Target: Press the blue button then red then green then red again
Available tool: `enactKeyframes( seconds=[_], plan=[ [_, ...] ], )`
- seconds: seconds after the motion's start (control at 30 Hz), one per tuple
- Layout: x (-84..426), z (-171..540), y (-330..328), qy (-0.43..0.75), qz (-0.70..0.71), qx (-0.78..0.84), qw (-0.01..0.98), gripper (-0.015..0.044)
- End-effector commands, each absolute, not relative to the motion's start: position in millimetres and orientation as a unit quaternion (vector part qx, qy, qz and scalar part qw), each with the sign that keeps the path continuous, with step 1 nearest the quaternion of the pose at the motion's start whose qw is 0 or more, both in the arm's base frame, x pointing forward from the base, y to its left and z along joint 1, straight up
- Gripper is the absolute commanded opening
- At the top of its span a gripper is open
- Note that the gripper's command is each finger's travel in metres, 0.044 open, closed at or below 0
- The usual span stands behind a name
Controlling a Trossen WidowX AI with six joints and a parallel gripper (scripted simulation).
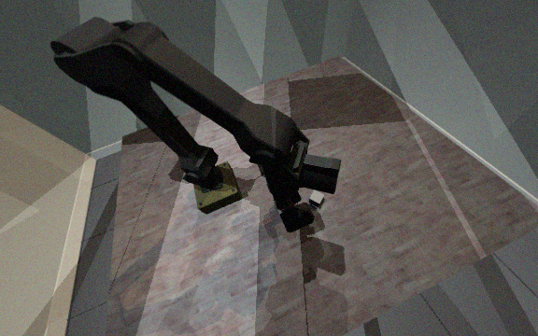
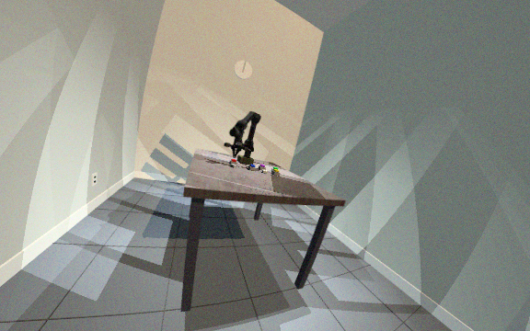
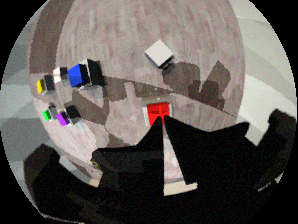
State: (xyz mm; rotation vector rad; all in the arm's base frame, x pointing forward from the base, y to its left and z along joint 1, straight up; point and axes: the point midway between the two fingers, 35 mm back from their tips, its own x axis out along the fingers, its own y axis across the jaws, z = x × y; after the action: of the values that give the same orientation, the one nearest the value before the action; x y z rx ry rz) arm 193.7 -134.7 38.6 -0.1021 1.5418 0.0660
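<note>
Reaching down over the wooden table point(image 1: 390, 196), the arm's fingers are pressed together on nothing, their tips right at the near edge of the red button point(image 3: 157, 111); whether they touch it cannot be told from the wrist view. Straight beyond the tips lies a white block point(image 3: 160, 54), apart from the red button with bare wood between. Off to the left of the fingers sit the blue button point(image 3: 79, 75), a yellow button point(image 3: 41, 86), the green button point(image 3: 47, 115) and a purple button point(image 3: 61, 119), clustered well apart from the tips. From above, the arm hides the red button; the white block point(image 1: 317, 199) shows just beside the wrist, far from the table's edges.
</note>
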Motion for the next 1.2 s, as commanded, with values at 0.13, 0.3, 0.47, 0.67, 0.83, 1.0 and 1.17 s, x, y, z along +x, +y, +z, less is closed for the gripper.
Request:
enactKeyframes(
  seconds=[0.13,0.3,0.47,0.67,0.83,1.0,1.17],
  plan=[
    [191.8,22.9,-133.5,0.700,0.034,-0.045,0.712,0.0020],
    [191.6,15.3,-133.4,0.700,0.034,-0.045,0.712,0.0020],
    [191.5,14.3,-133.3,0.700,0.034,-0.045,0.712,0.0020],
    [191.5,14.3,-133.3,0.700,0.034,-0.045,0.712,0.0020],
    [191.5,14.3,-133.3,0.700,0.034,-0.045,0.712,0.0020],
    [193.1,18.8,-134.5,0.698,0.031,-0.045,0.714,0.0020],
    [191.0,49.5,-132.9,0.700,0.034,-0.045,0.712,0.0020]
  ],
)
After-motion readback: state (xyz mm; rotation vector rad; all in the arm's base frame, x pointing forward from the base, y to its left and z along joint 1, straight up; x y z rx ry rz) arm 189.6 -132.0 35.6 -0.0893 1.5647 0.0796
